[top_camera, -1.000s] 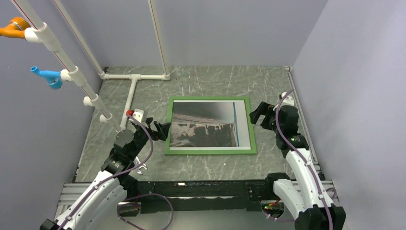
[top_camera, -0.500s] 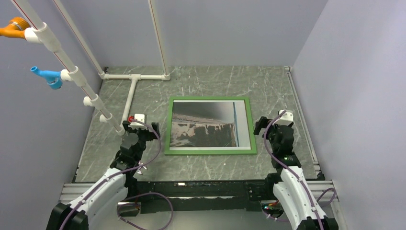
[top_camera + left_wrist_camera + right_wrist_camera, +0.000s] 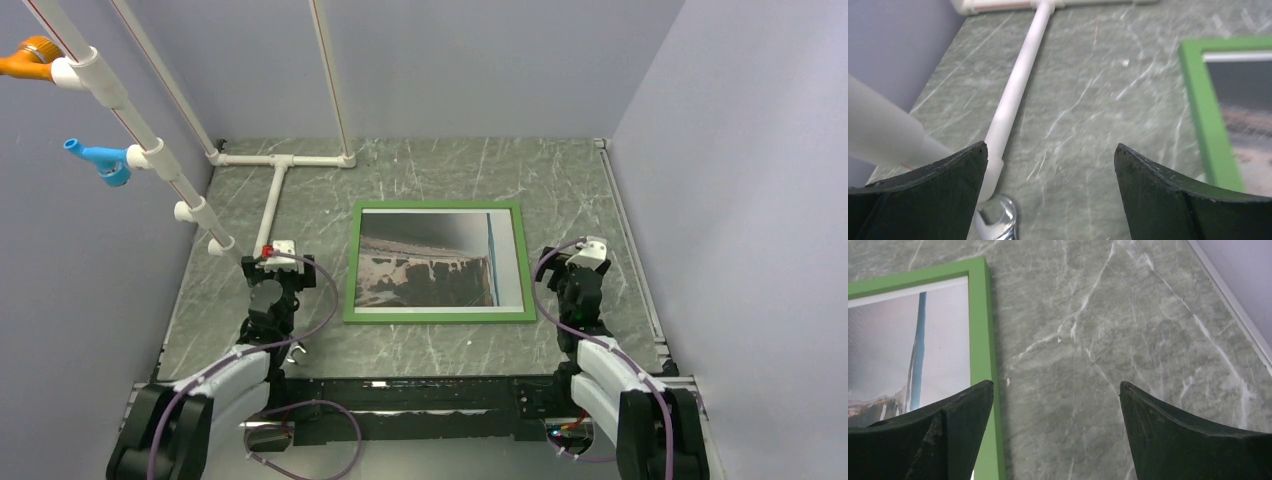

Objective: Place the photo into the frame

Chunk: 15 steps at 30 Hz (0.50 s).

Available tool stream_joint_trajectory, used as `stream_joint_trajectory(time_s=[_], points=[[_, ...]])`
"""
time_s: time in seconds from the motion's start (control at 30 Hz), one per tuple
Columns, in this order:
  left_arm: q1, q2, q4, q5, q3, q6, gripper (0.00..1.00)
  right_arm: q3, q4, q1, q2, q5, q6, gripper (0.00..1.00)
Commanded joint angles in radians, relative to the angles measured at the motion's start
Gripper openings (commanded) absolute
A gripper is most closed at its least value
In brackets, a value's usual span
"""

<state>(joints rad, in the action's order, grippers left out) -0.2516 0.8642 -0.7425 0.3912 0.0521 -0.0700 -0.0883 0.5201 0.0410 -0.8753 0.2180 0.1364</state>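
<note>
The frame lies flat in the middle of the desk, green face up. The photo sits inside its border, picture side up, with the blue stripe and white margin along the right edge.

The left gripper hovers left of the frame, well apart from it and toward the near left corner of the desk. Its claw is spread wide and holds nothing. In the left wrist view, bare desk shows between the fingers. A white pipe runs ahead on the left, with a wrench at its near end.

The right gripper hovers right of the frame, near its near right corner but not touching. Its claw is also spread and empty. The right wrist view shows the green border beside its left finger.
</note>
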Motion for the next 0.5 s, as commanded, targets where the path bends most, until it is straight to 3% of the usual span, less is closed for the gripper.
stream_joint_trajectory(time_s=[0.0, 0.17, 0.3, 0.4, 0.47], points=[[0.028, 0.142, -0.374, -0.018, -0.049, -0.102, 0.99, 0.001, 0.242, 0.000, -0.055, 0.008, -0.052, 0.98], [0.059, 0.346, -0.548, -0.095, 0.003, -0.164, 1.00, 0.023, 0.413, -0.003, -0.138, 0.041, -0.063, 0.98], [0.148, 0.546, -0.757, -0.128, 0.003, -0.105, 0.99, 0.007, 0.523, -0.006, -0.239, 0.017, -0.087, 0.98], [0.178, 0.451, -0.506, -0.206, 0.052, -0.063, 0.99, -0.012, 0.614, -0.007, -0.345, 0.028, -0.102, 0.98], [0.185, 0.500, -0.530, -0.237, 0.083, -0.094, 1.00, -0.015, 0.748, -0.019, -0.467, 0.057, -0.070, 0.98]])
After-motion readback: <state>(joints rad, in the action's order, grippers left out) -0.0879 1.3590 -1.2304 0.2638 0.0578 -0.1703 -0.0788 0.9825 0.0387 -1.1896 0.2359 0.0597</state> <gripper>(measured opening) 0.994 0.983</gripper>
